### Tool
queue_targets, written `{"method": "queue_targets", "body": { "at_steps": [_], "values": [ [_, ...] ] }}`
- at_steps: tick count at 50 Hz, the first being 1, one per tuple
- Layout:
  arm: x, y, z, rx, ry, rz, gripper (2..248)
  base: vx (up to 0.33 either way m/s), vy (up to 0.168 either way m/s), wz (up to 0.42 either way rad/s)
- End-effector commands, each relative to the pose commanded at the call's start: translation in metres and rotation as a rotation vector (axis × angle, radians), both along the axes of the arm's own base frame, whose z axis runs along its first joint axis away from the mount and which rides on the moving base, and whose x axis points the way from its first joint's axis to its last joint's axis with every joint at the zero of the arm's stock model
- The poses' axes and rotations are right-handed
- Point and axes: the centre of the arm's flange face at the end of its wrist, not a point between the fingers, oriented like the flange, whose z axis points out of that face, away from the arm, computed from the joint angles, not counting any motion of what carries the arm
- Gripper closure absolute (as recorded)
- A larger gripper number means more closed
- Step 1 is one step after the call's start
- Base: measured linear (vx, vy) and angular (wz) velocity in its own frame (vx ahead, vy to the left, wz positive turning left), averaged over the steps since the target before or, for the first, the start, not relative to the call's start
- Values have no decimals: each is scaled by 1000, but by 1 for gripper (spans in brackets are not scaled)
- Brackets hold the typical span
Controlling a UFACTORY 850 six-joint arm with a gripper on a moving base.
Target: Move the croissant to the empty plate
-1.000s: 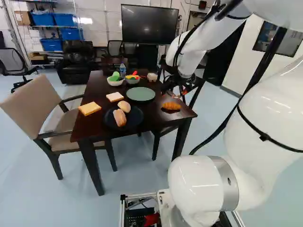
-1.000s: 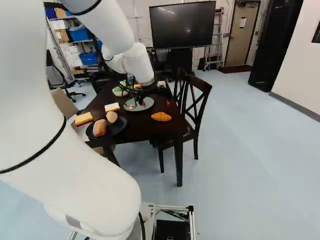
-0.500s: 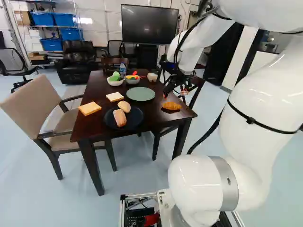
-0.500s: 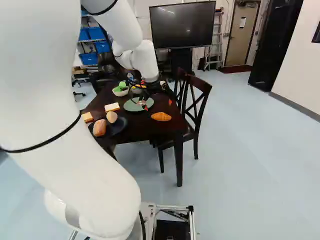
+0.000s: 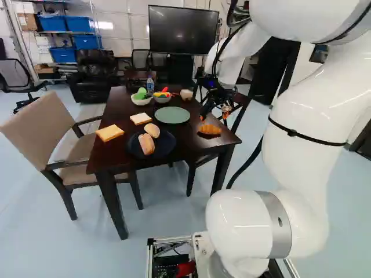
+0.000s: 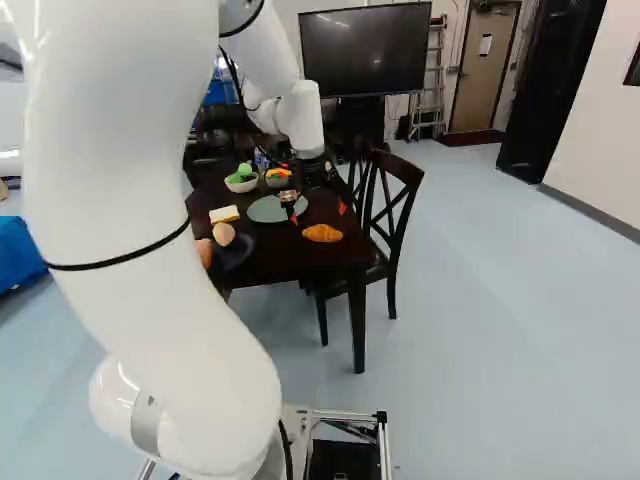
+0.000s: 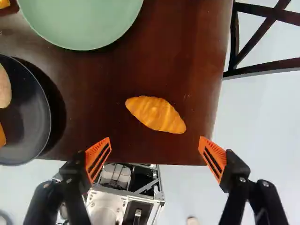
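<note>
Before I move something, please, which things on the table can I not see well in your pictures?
- Bread slice nearest the beige chair: right base view, hidden by my arm.
- Black plate: wrist view, cut off by the edge.
- Green plate: wrist view, also cut off.
- White bowl's contents: base views, too small.
- Tool's height above the croissant: base views, too small.

Golden-orange croissant (image 7: 155,114), green plate (image 7: 84,23)

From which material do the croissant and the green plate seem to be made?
The croissant looks like molded plastic or rubber, semi-matte, judging by its even orange color and regular ridges. The green plate seems ceramic or plastic, with a smooth satin surface and uniform color.
</note>
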Motion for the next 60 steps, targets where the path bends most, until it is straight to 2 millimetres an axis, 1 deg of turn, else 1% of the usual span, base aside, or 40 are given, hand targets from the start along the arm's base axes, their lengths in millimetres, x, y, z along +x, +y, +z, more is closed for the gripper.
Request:
{"method": "queue_targets", "body": {
  "at_steps": [29, 60],
  "values": [
    [1, 0, 0, -56, 1, 293, 3, 0, 0, 0],
    [11, -5, -1, -87, 57, 614, 3, 0, 0, 0]
  ]
}}
